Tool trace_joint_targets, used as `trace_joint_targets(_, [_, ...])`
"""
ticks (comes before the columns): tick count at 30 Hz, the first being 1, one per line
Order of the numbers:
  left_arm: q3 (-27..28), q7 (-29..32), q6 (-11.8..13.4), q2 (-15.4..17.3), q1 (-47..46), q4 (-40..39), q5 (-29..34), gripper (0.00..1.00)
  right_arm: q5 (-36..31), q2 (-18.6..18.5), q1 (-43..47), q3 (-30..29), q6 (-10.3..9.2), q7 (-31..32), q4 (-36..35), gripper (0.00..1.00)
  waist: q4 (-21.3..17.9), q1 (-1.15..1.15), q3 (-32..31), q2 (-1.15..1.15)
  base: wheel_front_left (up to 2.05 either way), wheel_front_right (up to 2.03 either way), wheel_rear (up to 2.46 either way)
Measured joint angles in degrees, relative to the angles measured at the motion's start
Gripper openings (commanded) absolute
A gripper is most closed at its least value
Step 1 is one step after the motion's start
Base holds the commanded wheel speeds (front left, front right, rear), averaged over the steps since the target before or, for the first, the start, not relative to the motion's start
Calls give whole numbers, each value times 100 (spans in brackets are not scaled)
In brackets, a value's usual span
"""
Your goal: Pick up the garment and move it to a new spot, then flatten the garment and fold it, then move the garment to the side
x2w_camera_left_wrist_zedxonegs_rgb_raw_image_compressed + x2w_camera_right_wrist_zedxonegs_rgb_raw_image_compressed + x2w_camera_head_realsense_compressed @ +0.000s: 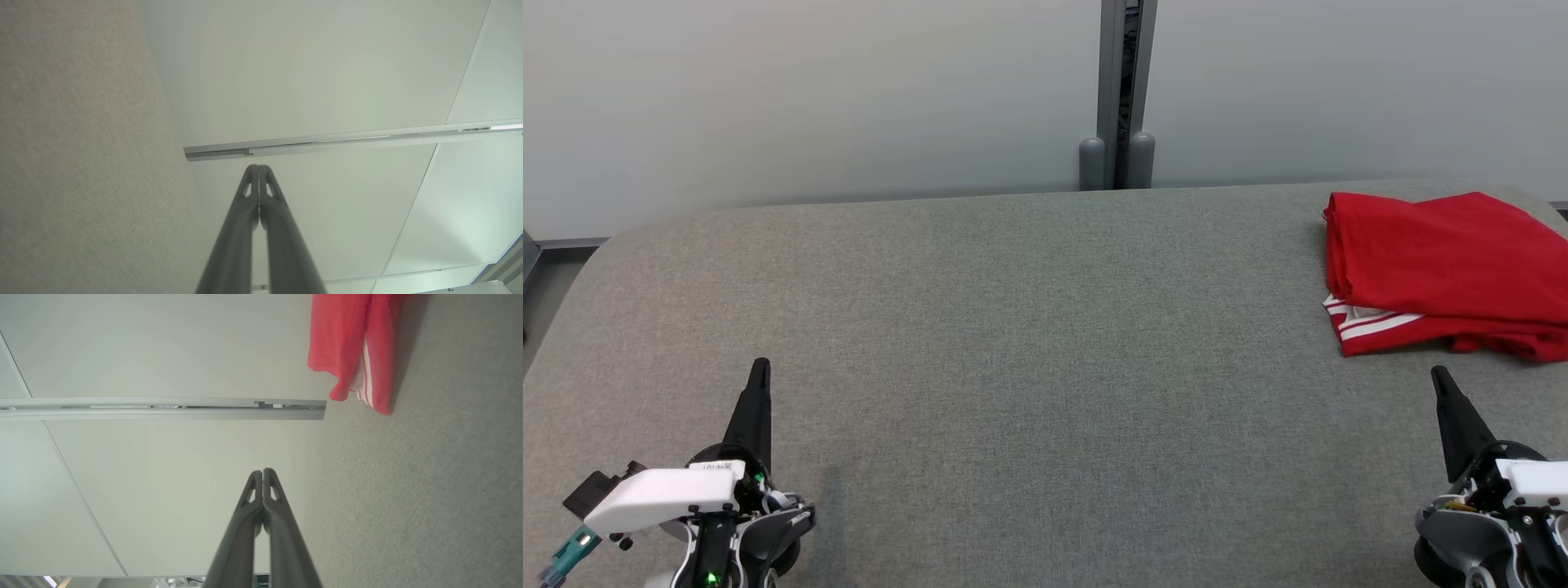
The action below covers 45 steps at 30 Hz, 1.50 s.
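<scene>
Looks like the last step's basically done: the red garment [1445,261] sits folded at the table's [1013,343] far right, left gripper [759,369] and right gripper [1439,374] pinched closed and empty, so next they just stay clear.

Surface: grey felt-like tabletop [1029,367], wide and flat, with a rounded corner at the far left.
Backdrop: pale, plain wall panels [809,98] stood right behind the far edge.
Post: a grey metal upright [1125,73] split the panels, with a dark slot down its middle.
Post base: two rounded grey caps [1092,163], one either side of the slot, met the tabletop's far edge.
Floor: a darker strip [543,302] showed past the left corner, below a pale skirting [568,242].
Panel seams: thin lines [466,65] crossed the wall in the left wrist view.
</scene>
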Motion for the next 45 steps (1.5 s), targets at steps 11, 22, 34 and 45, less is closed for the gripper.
trace_joint_targets(11, [1,0,-13,0,-1,2,-14,0,3,12,-1,-30,0,29,2,0,0,0,0,0,0,0,0])
trace_joint_targets(22, [1,0,-13,0,-1,2,-14,0,-5,25,-1,-60,0,40,3,0,0,0,0,0,0,0,0])
trace_joint_targets(34, [2,0,-13,0,-1,2,-14,0,-15,38,-2,-86,0,58,4,0,0,0,0,0,0,0,0])
trace_joint_targets(45, [2,0,-13,0,-1,2,-14,0,-44,49,-2,-101,0,78,4,0,0,0,0,0,0,0,0])
